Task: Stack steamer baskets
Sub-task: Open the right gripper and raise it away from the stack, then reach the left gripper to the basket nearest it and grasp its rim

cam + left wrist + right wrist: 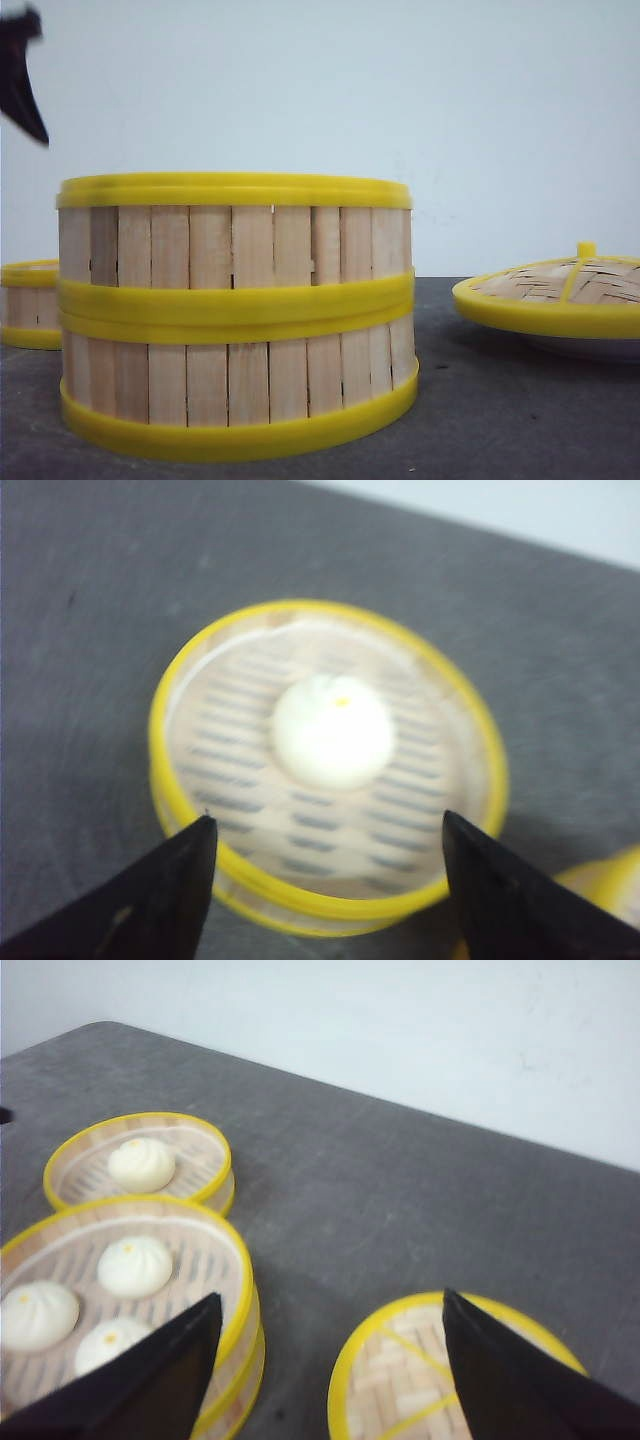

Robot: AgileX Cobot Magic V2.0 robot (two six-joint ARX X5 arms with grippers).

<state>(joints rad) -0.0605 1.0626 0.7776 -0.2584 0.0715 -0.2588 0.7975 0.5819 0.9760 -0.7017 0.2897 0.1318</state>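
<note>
On the dark grey table [500, 420], a single steamer basket [30, 303] sits at far left, holding one white bun [331, 731]. The left fingers [330, 865] hover above it, spread wide and empty. In the centre, two baskets [236, 312] stand stacked, three buns [134, 1265] in the top one. At right lies the woven lid [560, 290]. The right fingers [330, 1350] hang wide open, holding nothing.

Low front view; overhead wrist views
</note>
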